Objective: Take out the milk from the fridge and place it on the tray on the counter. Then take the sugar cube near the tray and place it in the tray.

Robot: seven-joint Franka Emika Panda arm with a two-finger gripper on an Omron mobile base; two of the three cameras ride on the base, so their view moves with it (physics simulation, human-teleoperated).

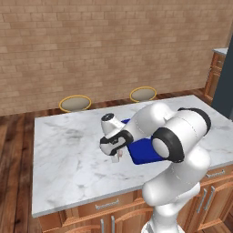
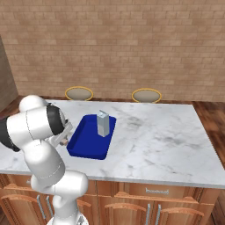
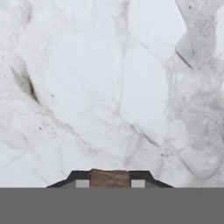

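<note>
The milk (image 2: pixel 103 123) stands upright in the far part of the blue tray (image 2: pixel 88 143) on the marble counter (image 2: pixel 167 140). In the left base view the arm covers most of the tray (image 1: pixel 143 152) and hides the carton. My gripper (image 3: pixel 110 183) is shut on the small tan sugar cube (image 3: pixel 110 178), held between its dark fingertips above bare marble. It hangs just left of the tray's near left corner, a little above the counter (image 1: pixel 68 154), as the gripper (image 1: pixel 118 157) points down. A bit of the cube (image 2: pixel 64 142) peeks out by the arm. The fridge's (image 1: pixel 225 91) dark side stands at the right edge.
Two round stools (image 1: pixel 75 103) (image 1: pixel 143 94) stand behind the counter's far edge, before a brick wall. Wide bare marble lies left of the tray and to its right (image 2: pixel 176 132). Wooden cabinets with metal handles (image 2: pixel 154 191) run under the slab.
</note>
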